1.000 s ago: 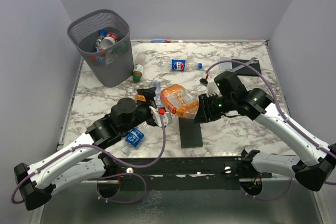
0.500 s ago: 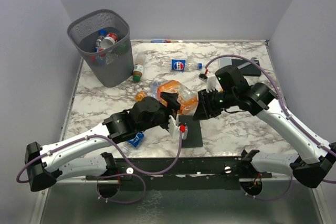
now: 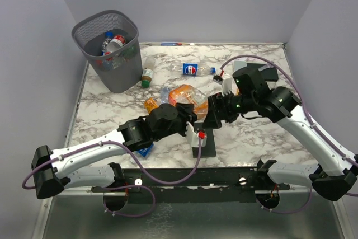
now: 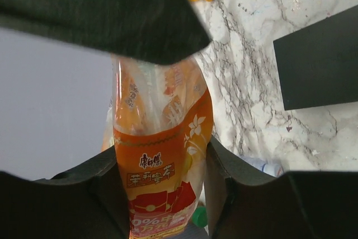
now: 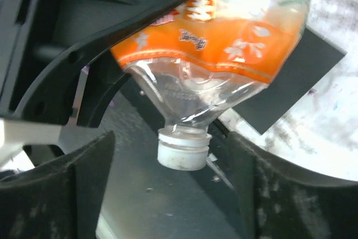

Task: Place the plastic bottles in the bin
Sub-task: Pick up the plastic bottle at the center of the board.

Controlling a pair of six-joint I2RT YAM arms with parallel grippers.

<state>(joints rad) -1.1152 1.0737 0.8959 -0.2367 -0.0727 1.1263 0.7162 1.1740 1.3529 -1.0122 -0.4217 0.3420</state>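
Left gripper point(image 4: 162, 205) pinching orange-labelled clear bottle point(image 4: 159, 149) (Chinese lettering, "0%" legible), right gripper point(image 5: 173, 188) spread around its white cap point(image 5: 182, 150), blue-labelled bottle point(image 3: 193, 70) at twelve o'clock

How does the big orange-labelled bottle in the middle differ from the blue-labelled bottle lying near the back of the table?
The orange-labelled bottle is much bigger than the blue-labelled bottle. The left gripper pinches the orange-labelled bottle; the blue-labelled bottle lies untouched on the table. Both are clear plastic, outside the bin.
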